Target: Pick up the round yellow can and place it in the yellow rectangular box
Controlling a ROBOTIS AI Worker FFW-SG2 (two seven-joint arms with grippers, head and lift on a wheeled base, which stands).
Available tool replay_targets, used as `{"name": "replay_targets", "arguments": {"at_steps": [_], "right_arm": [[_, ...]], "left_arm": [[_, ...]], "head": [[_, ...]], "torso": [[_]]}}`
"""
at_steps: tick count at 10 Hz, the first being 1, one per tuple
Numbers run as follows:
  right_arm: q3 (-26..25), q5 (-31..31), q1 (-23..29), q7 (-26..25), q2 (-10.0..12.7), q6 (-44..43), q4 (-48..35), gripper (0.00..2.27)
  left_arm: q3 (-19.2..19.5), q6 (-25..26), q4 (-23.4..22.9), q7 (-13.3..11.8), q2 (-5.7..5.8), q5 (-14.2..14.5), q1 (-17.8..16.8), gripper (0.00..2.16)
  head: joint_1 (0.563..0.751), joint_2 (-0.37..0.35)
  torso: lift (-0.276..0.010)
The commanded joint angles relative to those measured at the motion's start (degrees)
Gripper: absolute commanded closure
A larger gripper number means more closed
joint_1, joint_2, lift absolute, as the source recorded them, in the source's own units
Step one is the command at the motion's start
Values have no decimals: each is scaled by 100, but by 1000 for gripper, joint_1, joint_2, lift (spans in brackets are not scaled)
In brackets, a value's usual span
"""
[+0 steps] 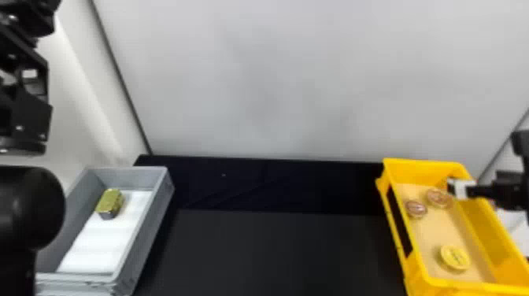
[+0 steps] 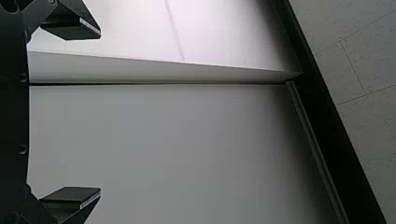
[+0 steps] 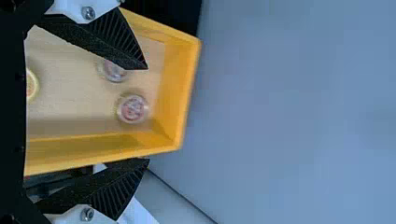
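Observation:
The round yellow can (image 1: 455,258) lies flat inside the yellow rectangular box (image 1: 397,240), toward its near end. Over the box's right wall, farther back than this can, is my right gripper (image 1: 453,188). In the right wrist view the right gripper (image 3: 148,114) is open with nothing held; part of the yellow can (image 3: 31,85) shows beside the gripper's body. My left gripper (image 1: 29,17) is raised at the upper left, away from both boxes. Its two fingers stand wide apart and empty in the left wrist view, where the gripper (image 2: 99,113) faces the wall.
Two round reddish cans, one (image 1: 415,208) nearer the left wall and one (image 1: 439,197) by the right gripper, lie in the yellow box's far half. A grey box (image 1: 155,204) at left holds a gold-green rectangular can (image 1: 110,201). Pale walls stand behind the black table (image 1: 275,252).

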Motion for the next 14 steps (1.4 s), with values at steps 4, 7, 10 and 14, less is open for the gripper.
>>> {"name": "replay_targets", "arguments": {"at_steps": [4,7,10,14], "right_arm": [[557,-896,-186,-1850,40,-427,-1887,93],[1031,-993,-450,-2967,31,-1685,-2502,99],[1532,-149,-907,-3344,-30,-3074,-2739,108],[1875,-17,-1847,-3538,-593,-3637,-2818,108]], "left_arm": [[28,-6,0,0,-6,-9,19,98],[46,-15,0,0,2,-9,45,98],[63,-24,0,0,11,-9,54,98],[81,-41,-9,0,29,-9,54,99]], "head": [[663,54],[663,54],[663,54],[663,54]], "torso": [[-2],[-2],[-2],[-2]]}}
